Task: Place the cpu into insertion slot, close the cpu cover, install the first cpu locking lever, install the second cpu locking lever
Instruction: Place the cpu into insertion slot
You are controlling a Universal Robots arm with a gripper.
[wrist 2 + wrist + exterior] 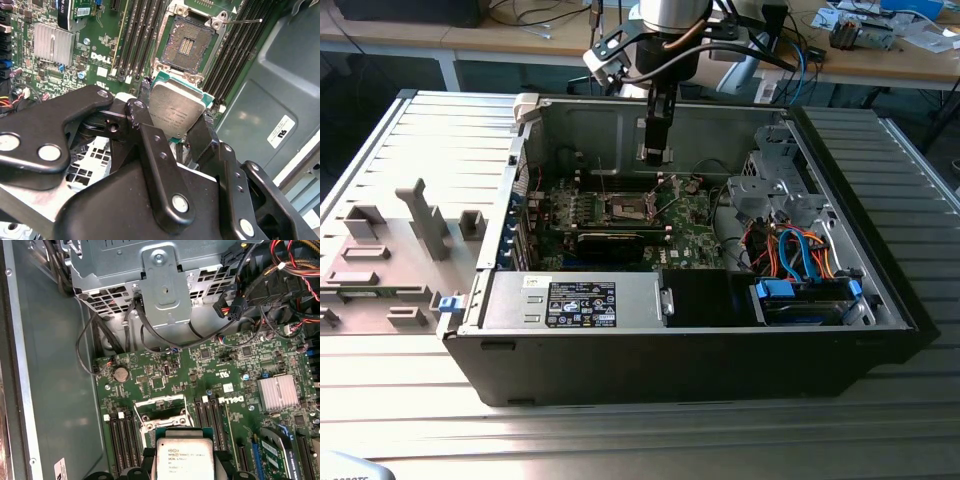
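My end effector [171,131], clamped on the cpu [176,107], hovered above the open slot [188,45]; placing step, careful alignment needed.

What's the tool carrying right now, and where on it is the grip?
The tool holds the small flat square cpu with the silvery metal top, pinched by two opposite side edges between its black fingers.

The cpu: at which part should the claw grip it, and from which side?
Probably its two opposite thin edges, as the claw grips the cpu now: it is a flat square with a smooth metal top. Coming from above keeps its underside facing the open insertion slot.
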